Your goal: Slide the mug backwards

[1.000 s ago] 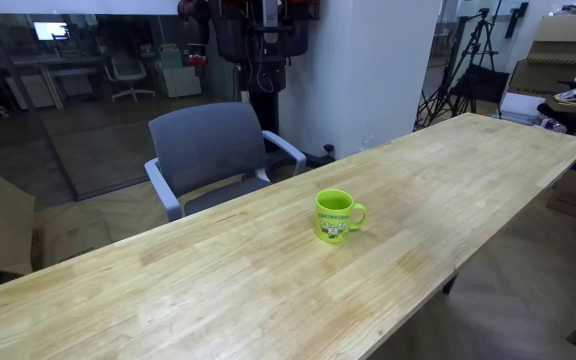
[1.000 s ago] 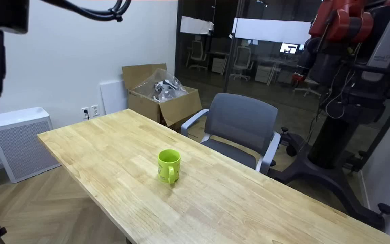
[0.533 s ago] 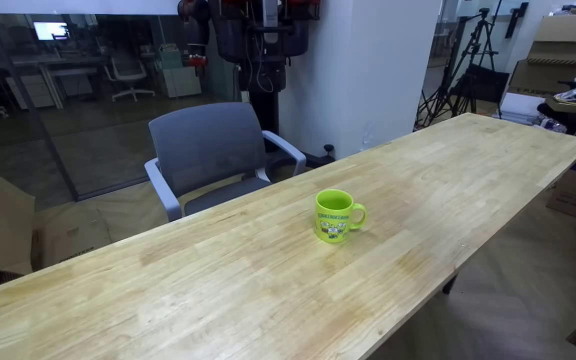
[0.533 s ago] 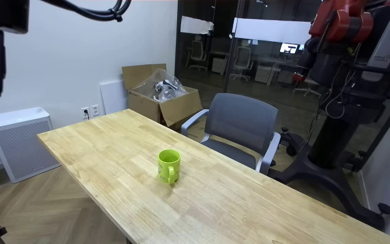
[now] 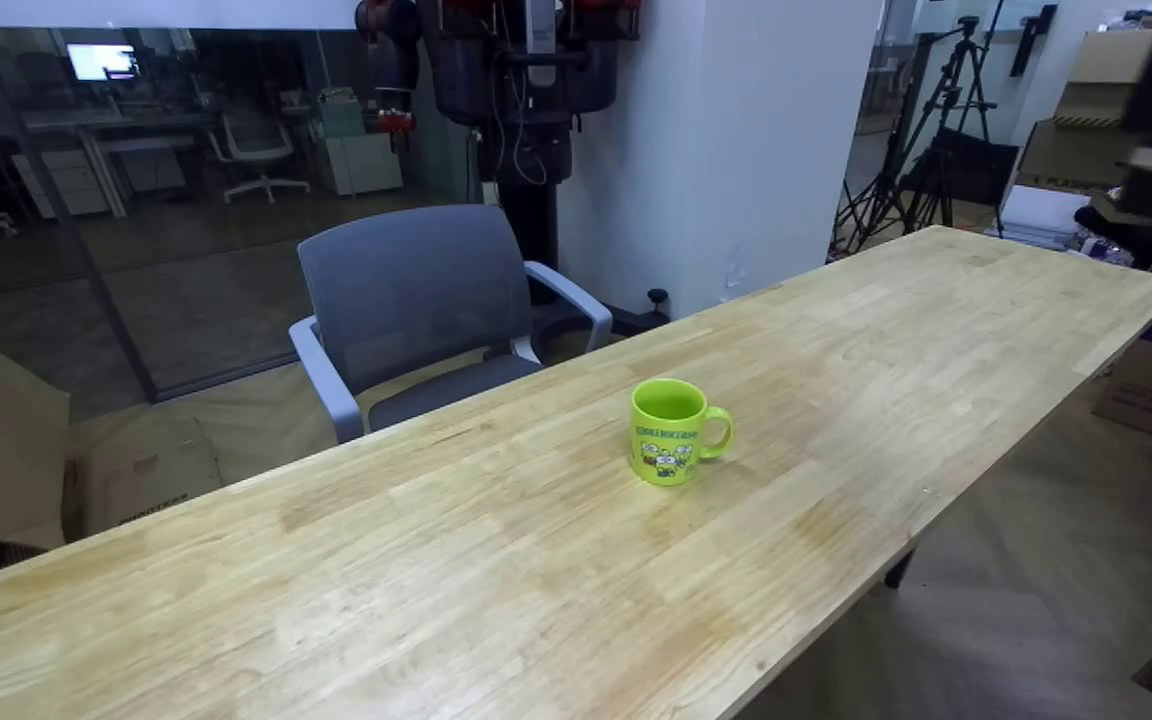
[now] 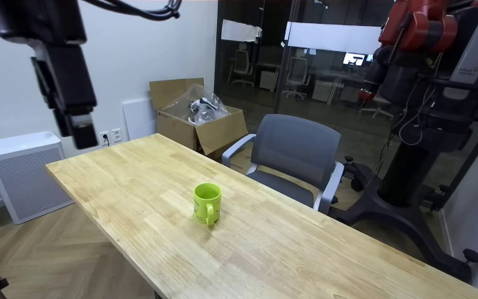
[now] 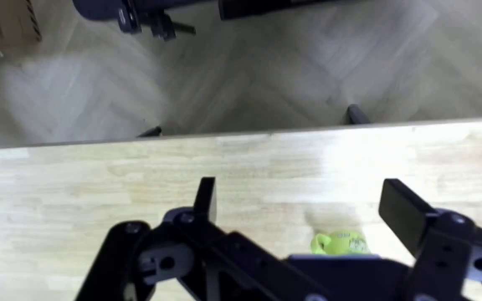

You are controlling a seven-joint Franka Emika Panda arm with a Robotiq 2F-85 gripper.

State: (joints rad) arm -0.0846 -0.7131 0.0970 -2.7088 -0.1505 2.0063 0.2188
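Note:
The lime-green mug [image 5: 658,425] stands upright on the wooden table [image 5: 436,560]. It has a loop handle and a cartoon print, and also shows in an exterior view [image 6: 201,199]. In the wrist view the mug [image 7: 341,242] is partly hidden behind the gripper's dark body. My gripper [image 7: 299,184] is open, its fingers wide apart with nothing between them. In an exterior view the gripper [image 6: 74,132] hangs blurred in the air at the upper left, well above the table and apart from the mug. A dark blurred part of it enters at the upper right of an exterior view.
A grey office chair [image 6: 297,145] stands against the table's long side. A cardboard box [image 6: 181,124] and a white air purifier [image 6: 29,166] stand beyond the table's end. A red and black robot [image 6: 413,37] stands behind the chair. The table's edge [image 7: 241,134] crosses the wrist view.
The gripper has come further into view, moving right in an exterior view and entering at the upper right of an exterior view. The mug and chair have not moved.

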